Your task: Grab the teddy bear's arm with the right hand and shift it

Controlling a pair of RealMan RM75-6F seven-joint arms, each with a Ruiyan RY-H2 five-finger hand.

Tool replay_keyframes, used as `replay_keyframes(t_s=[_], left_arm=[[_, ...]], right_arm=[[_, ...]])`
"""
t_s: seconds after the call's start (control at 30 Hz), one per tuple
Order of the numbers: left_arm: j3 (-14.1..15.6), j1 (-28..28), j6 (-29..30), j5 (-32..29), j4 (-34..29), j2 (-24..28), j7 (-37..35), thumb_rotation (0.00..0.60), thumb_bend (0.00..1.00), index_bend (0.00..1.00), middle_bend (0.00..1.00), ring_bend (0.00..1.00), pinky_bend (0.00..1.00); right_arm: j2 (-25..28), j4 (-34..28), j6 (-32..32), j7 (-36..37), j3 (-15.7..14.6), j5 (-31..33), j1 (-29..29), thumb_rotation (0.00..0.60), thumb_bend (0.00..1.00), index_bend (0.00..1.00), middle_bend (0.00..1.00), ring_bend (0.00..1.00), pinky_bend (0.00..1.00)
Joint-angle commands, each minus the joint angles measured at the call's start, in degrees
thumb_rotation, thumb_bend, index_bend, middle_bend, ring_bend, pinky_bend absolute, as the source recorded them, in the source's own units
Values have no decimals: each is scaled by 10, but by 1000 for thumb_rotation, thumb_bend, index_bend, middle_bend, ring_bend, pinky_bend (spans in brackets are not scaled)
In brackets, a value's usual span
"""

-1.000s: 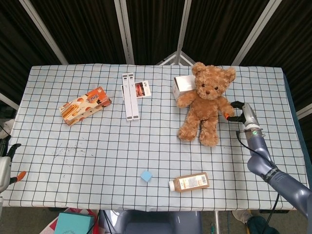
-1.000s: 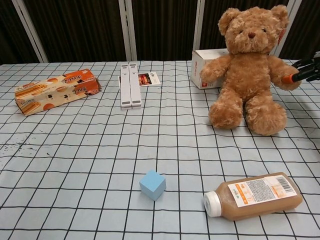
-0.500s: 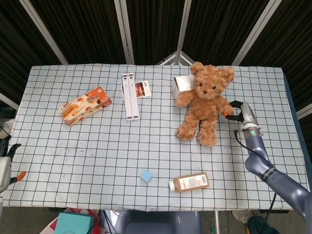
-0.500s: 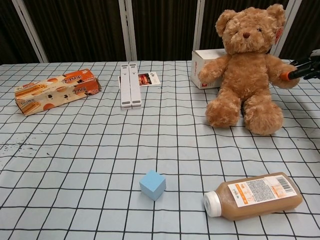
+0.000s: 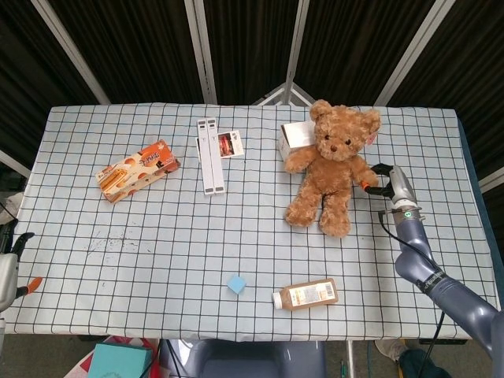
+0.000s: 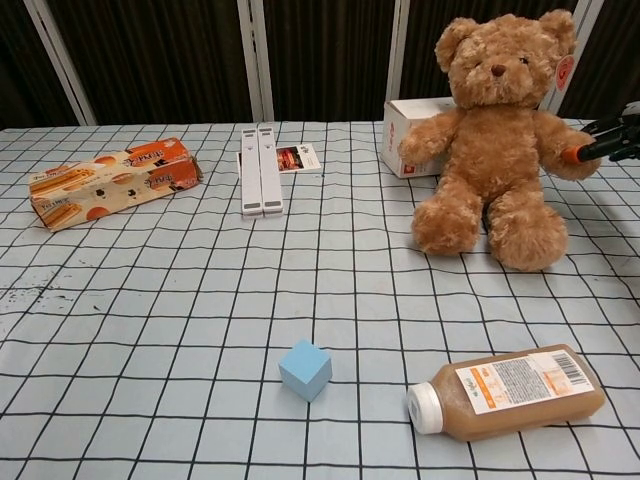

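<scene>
A brown teddy bear (image 5: 331, 169) (image 6: 495, 150) sits upright at the back right of the checked table, leaning against a white box (image 5: 295, 138) (image 6: 410, 135). My right hand (image 5: 383, 181) (image 6: 608, 140) is at the bear's outstretched arm on the right side (image 5: 364, 171) (image 6: 560, 145). Its dark fingers and an orange fingertip (image 6: 575, 154) pinch the paw end. My left hand (image 5: 14, 264) is held level above the table's left edge with fingers apart, holding nothing.
An orange snack box (image 5: 138, 170) lies at the left, with a white double bar (image 5: 210, 155) and a small card (image 5: 230, 144) at the back middle. A blue cube (image 5: 236, 283) and a lying brown bottle (image 5: 307, 295) are near the front edge.
The bear leaned slightly left half a second ago and has come back to the right. My right hand stays on its arm, and the left hand has not moved.
</scene>
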Motion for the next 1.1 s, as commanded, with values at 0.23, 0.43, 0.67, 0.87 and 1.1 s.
replay_keyframes(t_s=[0.23, 0.43, 0.67, 0.87, 1.1], left_arm=[[1, 0, 1, 2, -1, 1, -1, 600, 244, 199, 0, 0, 30], [2, -1, 0, 1, -1, 0, 1, 600, 244, 199, 0, 0, 30], [2, 0, 2, 2, -1, -1, 1, 600, 244, 199, 0, 0, 30], [3, -1, 2, 2, -2, -1, 1, 600, 244, 199, 0, 0, 30], [2, -2, -1, 0, -2, -1, 1, 600, 244, 199, 0, 0, 30]], right_arm=[[-8, 6, 4, -14, -2, 9, -8, 600, 415, 516, 450, 224, 0], [-6, 5, 6, -15, 5, -2, -7, 600, 414, 517, 450, 224, 0], [-15, 19, -6, -16, 1, -2, -15, 600, 415, 516, 450, 224, 0], [-16, 27, -17, -11, 7, -11, -14, 600, 414, 517, 450, 224, 0], [-4, 7, -7, -14, 10, -22, -21, 600, 414, 517, 449, 224, 0]])
